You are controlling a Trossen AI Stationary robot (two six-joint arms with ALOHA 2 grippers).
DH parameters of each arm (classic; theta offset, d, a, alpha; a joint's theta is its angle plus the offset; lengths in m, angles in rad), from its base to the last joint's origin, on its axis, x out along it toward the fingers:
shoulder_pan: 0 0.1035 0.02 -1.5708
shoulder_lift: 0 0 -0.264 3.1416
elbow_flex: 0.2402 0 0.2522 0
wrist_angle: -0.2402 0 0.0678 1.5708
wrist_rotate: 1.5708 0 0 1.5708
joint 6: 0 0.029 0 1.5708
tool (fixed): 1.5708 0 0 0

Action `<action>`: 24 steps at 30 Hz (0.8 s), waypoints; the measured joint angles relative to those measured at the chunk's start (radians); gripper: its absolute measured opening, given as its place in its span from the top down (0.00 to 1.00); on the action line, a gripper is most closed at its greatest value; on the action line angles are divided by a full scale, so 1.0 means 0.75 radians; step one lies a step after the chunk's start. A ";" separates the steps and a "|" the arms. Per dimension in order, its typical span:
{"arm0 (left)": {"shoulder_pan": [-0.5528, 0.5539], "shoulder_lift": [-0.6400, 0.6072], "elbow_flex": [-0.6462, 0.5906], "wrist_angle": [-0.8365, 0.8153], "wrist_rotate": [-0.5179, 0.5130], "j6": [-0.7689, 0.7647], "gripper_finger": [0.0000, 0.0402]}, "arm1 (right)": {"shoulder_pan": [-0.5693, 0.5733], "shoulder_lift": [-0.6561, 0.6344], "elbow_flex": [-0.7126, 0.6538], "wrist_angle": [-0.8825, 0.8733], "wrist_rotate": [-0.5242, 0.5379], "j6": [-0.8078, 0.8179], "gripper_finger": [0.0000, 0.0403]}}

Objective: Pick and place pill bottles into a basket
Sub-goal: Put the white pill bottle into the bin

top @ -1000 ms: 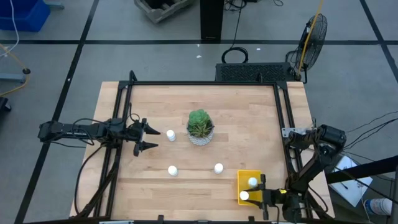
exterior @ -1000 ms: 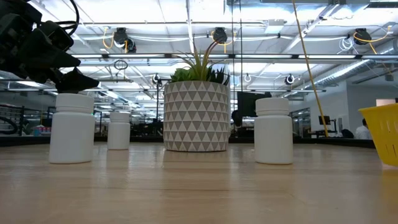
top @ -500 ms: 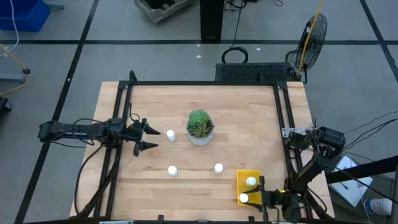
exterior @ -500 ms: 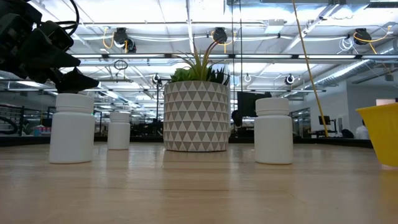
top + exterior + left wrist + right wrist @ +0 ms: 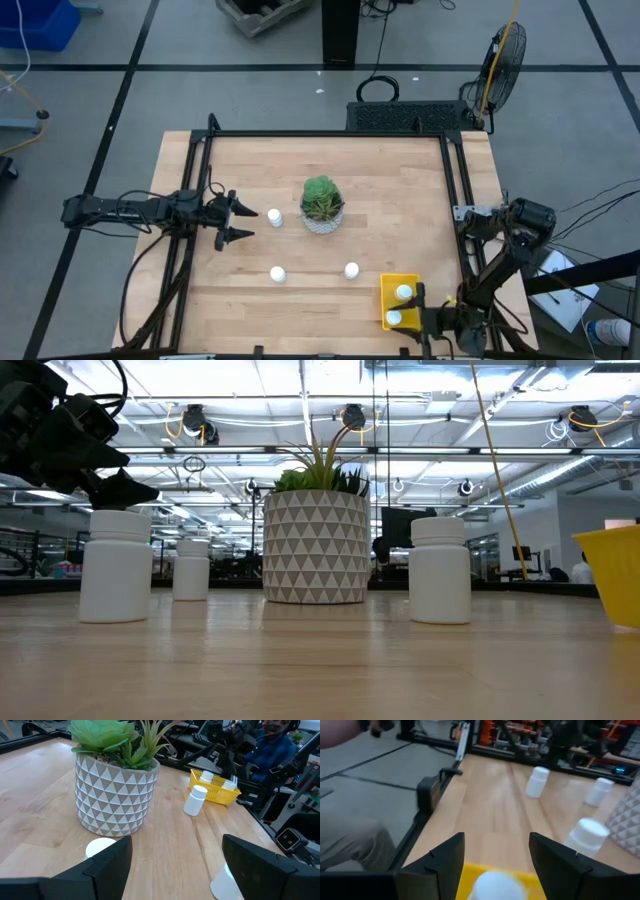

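— What are your pincers doing?

— My right gripper sits at the near table edge, fingers partly open and holding nothing, just beside the small bright yellow rectangular basket. My left gripper is released too, its fingers parted around open air, with one small white capped pill bottle just ahead of them.

— What is in the basket?

— Two white pill bottles lie inside it, one behind the other.

— And farther out?

— Two more bottles stand on the light wooden table, well apart from each other. Beyond them stands the white patterned pot with the green plant.

— Your arms?

— The left stretches level across the table's left edge. The right is folded at the near right corner.
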State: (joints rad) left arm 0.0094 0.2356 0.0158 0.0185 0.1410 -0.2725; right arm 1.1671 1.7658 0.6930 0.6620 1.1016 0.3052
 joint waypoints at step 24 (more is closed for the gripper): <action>0.000 0.000 0.000 0.002 0.023 -0.029 0.23 | -1.058 -0.550 0.035 -0.576 -1.529 -0.146 0.46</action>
State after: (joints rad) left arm 0.0094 0.2356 0.0158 0.0202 0.1585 -0.2939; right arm 0.3737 1.3537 0.7195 0.2302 -0.0453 0.1954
